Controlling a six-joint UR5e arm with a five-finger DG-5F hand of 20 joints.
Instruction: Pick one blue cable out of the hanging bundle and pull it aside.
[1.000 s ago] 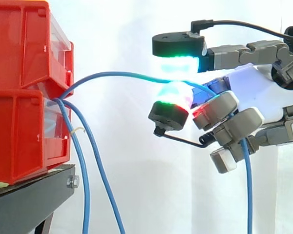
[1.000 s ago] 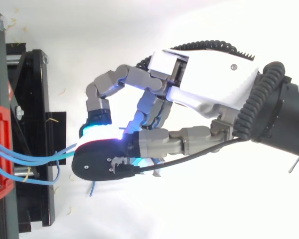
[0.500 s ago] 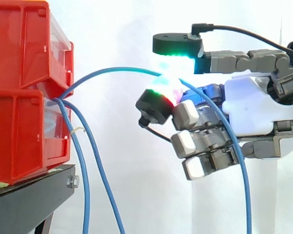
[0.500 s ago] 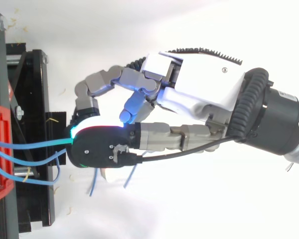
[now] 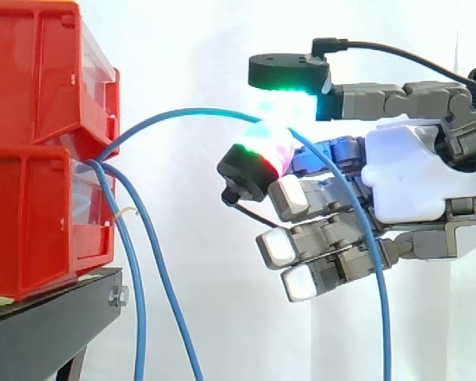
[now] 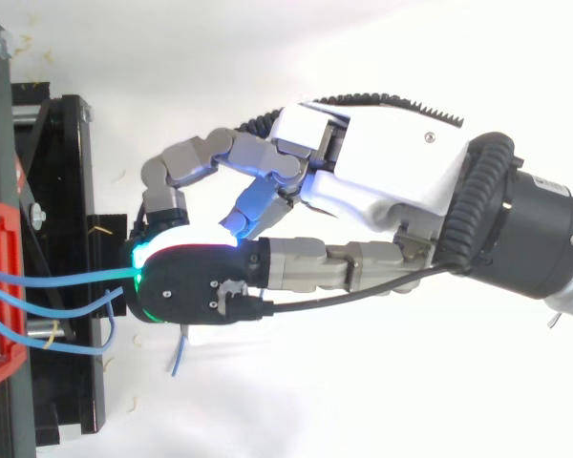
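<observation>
Blue, thin and round in section, smooth plastic jacket: one blue cable (image 5: 206,111) leaves the seam between the two stacked red bins (image 5: 40,119) at their front edge and climbs in a shallow arc to the hand (image 5: 412,186). From there its free end drops straight down across the lower fingers. The two other blue cables (image 5: 135,278) hang slack from the same seam, close past the edge of the black stand (image 5: 47,317).

Hand state: nipped shut on the cable, which sits between the glowing pads (image 5: 289,75) of the thumb above and one finger below. The remaining fingers are loosely bent beneath and hold nothing. From above, the cable (image 6: 67,280) runs nearly level from the bins into the pinch.

Step in hand, as I judge it: drawing the picked strand aside, clear of the bundle. To do it well:
- pull level and away from the bins, not upward
- hold a firm pinch, since the jacket looks slick and the pads are broad and rounded, so the strand could roll out
- go slowly as the arc flattens; the far end is held in the bins and will go taut.

Bins are hard, glossy plastic with ribbed walls, the stand is matt, and a plain white curtain (image 5: 206,48) hangs behind.
</observation>
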